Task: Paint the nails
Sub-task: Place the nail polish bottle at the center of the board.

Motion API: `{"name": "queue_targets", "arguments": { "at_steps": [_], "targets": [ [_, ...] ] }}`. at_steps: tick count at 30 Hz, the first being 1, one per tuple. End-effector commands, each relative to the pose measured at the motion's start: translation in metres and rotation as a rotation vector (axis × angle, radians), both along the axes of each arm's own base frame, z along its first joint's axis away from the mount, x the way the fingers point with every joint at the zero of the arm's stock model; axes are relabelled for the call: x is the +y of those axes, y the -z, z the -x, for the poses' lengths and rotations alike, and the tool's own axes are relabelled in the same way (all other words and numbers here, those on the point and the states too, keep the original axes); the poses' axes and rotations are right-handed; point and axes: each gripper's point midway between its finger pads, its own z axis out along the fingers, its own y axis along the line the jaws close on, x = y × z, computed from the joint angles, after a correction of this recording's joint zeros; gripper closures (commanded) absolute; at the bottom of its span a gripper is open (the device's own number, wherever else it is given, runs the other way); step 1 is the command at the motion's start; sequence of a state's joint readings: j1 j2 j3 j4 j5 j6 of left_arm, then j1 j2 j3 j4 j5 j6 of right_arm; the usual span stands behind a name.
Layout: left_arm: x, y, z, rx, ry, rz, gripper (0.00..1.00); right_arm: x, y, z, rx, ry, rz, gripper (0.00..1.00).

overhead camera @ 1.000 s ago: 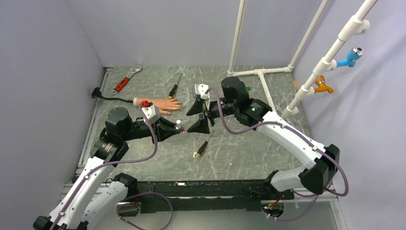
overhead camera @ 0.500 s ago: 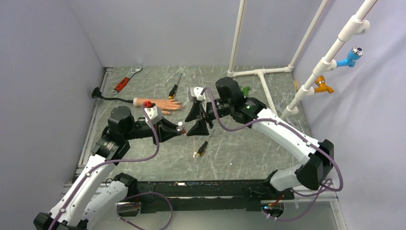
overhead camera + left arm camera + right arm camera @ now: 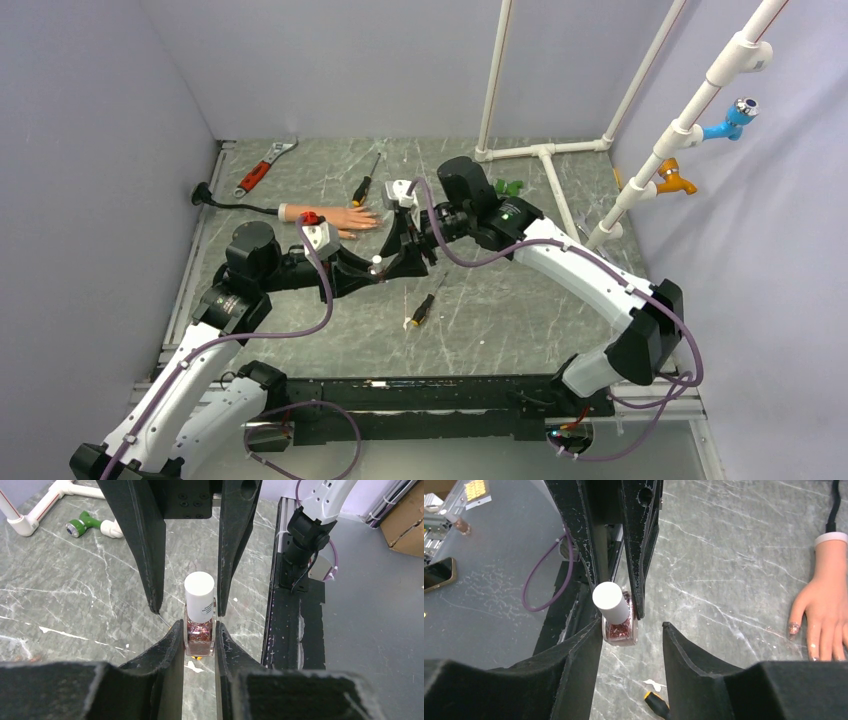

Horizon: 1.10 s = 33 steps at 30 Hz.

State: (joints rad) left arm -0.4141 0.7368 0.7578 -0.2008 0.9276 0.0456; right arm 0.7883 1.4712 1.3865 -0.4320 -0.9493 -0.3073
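A small polish bottle [image 3: 199, 630] with red glitter polish and a white cap [image 3: 199, 596] stands upright between the fingers of my left gripper [image 3: 198, 630], which is shut on its glass body above the table. My right gripper [image 3: 632, 625] is open and straddles the same bottle [image 3: 620, 626]. One of its fingers lies close against the bottle and the other stands well apart. The flesh-coloured mannequin hand [image 3: 340, 219] lies flat at the back left, clear of both grippers. Its nails [image 3: 794, 628] show at its fingertips, and one looks glittery.
A yellow-and-black screwdriver [image 3: 422, 310] lies just in front of the grippers and another [image 3: 362, 186] lies behind the hand. A red wrench [image 3: 262, 168] and a black cable [image 3: 225, 200] are at the back left. White pipes [image 3: 545, 155] and a green valve [image 3: 508, 187] stand at the back right.
My right gripper has moved left and forward until its fingers straddle the bottle, and its jaws have narrowed. The left gripper has kept the bottle almost still.
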Motion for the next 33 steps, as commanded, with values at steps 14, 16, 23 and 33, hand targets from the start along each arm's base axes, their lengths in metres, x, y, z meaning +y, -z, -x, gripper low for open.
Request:
{"name": "queue_targets", "arguments": {
  "at_steps": [14, 16, 23, 33],
  "targets": [
    [0.0006, -0.0252, -0.0017, -0.094, -0.009, 0.028, 1.00, 0.0050, -0.0056, 0.0047, -0.052, -0.034, 0.010, 0.73],
    [0.0003, -0.0251, -0.0013, -0.092, -0.006, 0.028, 1.00, 0.0049, -0.0058, 0.0058, -0.054, -0.038, 0.009, 0.69],
    [0.0000, -0.0247, -0.0018, -0.090, -0.006, 0.028, 1.00, 0.0049, -0.0054, 0.0079, -0.056, -0.051, 0.009, 0.62],
    [-0.0002, -0.0244, -0.0020, -0.089, -0.004, 0.028, 1.00, 0.0077, -0.0056, 0.0107, -0.054, -0.060, 0.009, 0.63]
  ]
}}
